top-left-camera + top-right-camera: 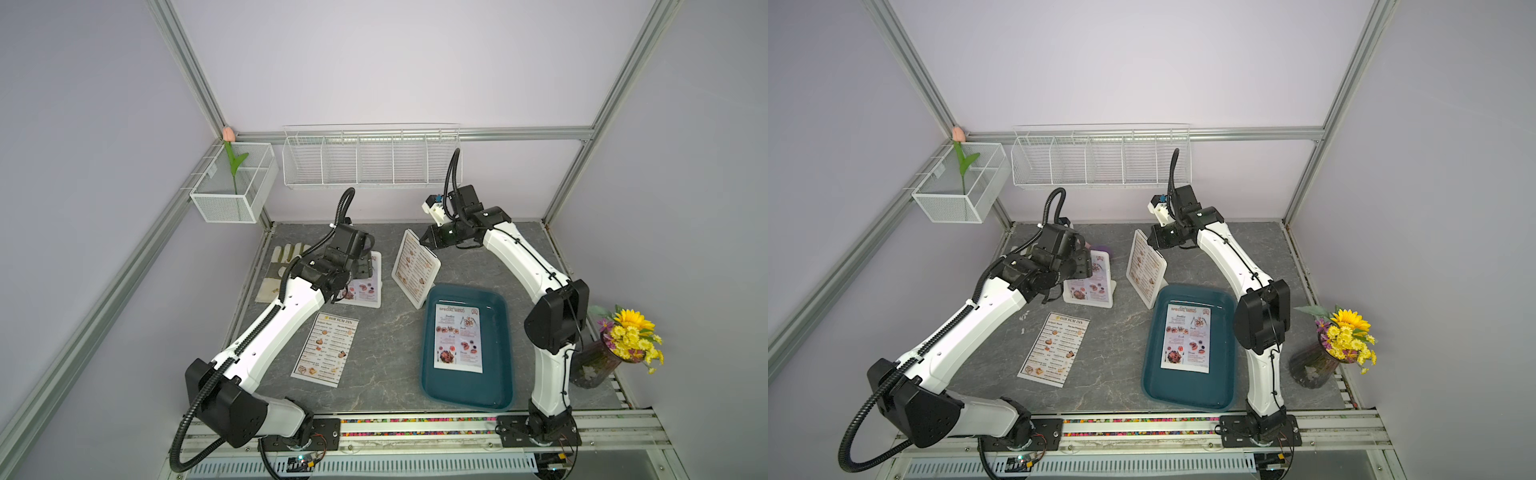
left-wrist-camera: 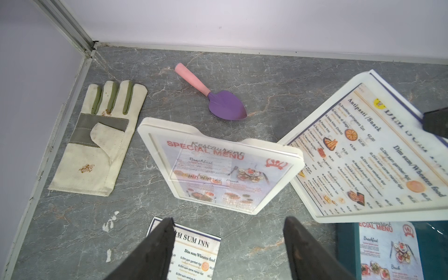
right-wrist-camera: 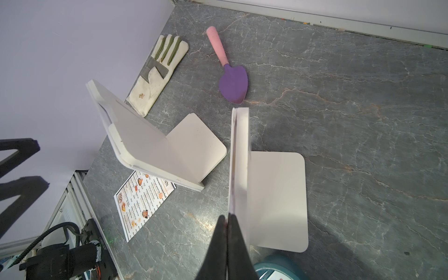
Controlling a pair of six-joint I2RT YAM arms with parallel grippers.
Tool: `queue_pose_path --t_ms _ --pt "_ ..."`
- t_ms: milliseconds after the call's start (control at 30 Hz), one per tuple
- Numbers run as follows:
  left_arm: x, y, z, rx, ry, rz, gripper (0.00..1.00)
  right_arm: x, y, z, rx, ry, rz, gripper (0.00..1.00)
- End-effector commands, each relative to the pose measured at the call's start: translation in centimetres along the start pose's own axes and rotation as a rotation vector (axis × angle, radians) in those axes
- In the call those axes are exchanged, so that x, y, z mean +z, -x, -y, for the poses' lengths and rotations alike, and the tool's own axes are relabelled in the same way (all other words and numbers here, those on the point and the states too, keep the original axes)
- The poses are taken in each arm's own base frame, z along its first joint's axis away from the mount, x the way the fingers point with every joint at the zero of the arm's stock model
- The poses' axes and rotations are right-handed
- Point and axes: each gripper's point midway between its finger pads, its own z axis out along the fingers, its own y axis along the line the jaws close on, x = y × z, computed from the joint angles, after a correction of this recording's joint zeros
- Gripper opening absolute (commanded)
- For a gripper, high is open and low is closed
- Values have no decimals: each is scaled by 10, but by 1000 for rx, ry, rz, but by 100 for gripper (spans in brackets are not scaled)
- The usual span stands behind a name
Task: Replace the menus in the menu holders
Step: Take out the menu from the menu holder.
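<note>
Two white menu holders stand at the back of the table. The left holder (image 1: 371, 291) (image 2: 276, 148) shows a red "SPECIAL MENU" sheet (image 2: 218, 169). My left gripper (image 2: 228, 219) (image 1: 1081, 266) hovers open just in front of it, holding nothing. The right holder (image 1: 415, 266) (image 3: 278, 198) carries a "DIM SUM INN" menu (image 2: 363, 150) whose top edge sticks out a little. My right gripper (image 3: 228, 217) (image 1: 424, 241) is shut on that edge. Another "DIM SUM INN" menu (image 1: 326, 353) lies flat on the table, and another "SPECIAL MENU" sheet (image 1: 459, 338) lies in the tray.
A dark teal tray (image 1: 498, 332) sits right of centre, close to the right holder. A work glove (image 2: 101, 135) and a purple trowel (image 2: 218, 99) lie at the back left. A vase of flowers (image 1: 623, 345) stands at the right edge. Wire baskets (image 1: 370, 158) hang on the back wall.
</note>
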Motion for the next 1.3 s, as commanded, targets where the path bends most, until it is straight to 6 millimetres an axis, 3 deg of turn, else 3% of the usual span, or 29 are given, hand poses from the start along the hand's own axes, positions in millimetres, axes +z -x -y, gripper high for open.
queue_pose_path --t_ms 0,467,767,1133,1267 --pt "-15 11 -5 -5 11 33 73 -21 17 -12 -19 25 64 7" --pt "-18 15 -7 -9 19 43 73 -43 35 -15 -40 17 125 7" --pt "-23 20 -10 -12 32 56 73 -84 61 -23 -72 2 225 7" --pt "-26 33 -20 -40 74 77 73 -160 99 -68 -153 90 398 7" --pt "-26 36 -31 -65 95 81 73 -182 102 -103 -170 245 444 7"
